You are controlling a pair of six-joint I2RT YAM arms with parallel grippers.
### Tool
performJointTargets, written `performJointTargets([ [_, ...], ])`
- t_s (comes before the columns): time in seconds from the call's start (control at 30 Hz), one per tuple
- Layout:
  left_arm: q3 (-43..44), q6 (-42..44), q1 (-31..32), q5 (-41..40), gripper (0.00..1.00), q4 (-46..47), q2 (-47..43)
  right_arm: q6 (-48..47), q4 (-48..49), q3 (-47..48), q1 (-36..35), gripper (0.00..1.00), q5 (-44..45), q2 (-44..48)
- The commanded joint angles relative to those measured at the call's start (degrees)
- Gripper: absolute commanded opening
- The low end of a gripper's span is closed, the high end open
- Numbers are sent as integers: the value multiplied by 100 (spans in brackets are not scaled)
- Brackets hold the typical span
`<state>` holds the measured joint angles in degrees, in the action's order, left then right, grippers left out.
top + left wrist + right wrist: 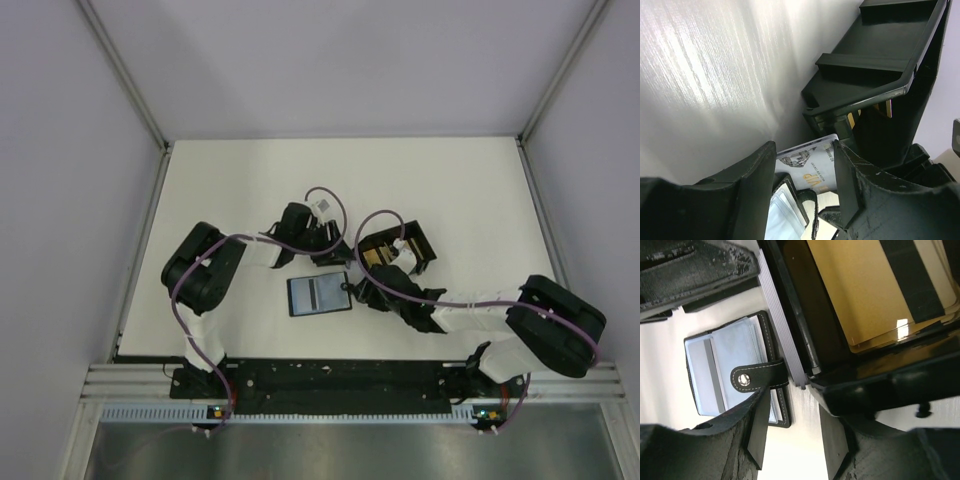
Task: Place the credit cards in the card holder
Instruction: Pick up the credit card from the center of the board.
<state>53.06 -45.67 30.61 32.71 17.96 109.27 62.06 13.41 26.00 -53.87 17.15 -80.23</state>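
The card holder (318,293) lies open on the table, showing clear sleeves and a black snap strap; it also shows in the right wrist view (725,370) and in the left wrist view (785,207). My left gripper (805,175) is closing on a silver credit card (812,162) marked VIP, held by its edges just above the holder, beside the black box. In the right wrist view the card's grey edge (782,325) runs along the box wall. My right gripper (792,440) is open and empty, low over the table between the holder and the box.
An open black box (398,250) stands right of the holder and holds gold cards with a black stripe (875,285). Its stepped walls (875,65) rise right next to the left fingers. Both grippers (325,245) (362,290) are close together.
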Motion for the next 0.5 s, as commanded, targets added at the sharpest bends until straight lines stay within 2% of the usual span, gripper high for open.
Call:
performJointTargets([
  [0.0,-234,-109,-11,139,54,366,41,157,847,-235,-80,42,438,51],
  [0.2,-348,-144,24,157,52,402,-11,140,1628,-420,-89,42,544,-125],
  [0.37,-472,-267,41,183,51,612,-20,104,1911,-429,-115,36,500,-204],
  [0.47,-507,-311,59,192,50,648,-29,113,1955,-446,-115,27,465,-257],
])
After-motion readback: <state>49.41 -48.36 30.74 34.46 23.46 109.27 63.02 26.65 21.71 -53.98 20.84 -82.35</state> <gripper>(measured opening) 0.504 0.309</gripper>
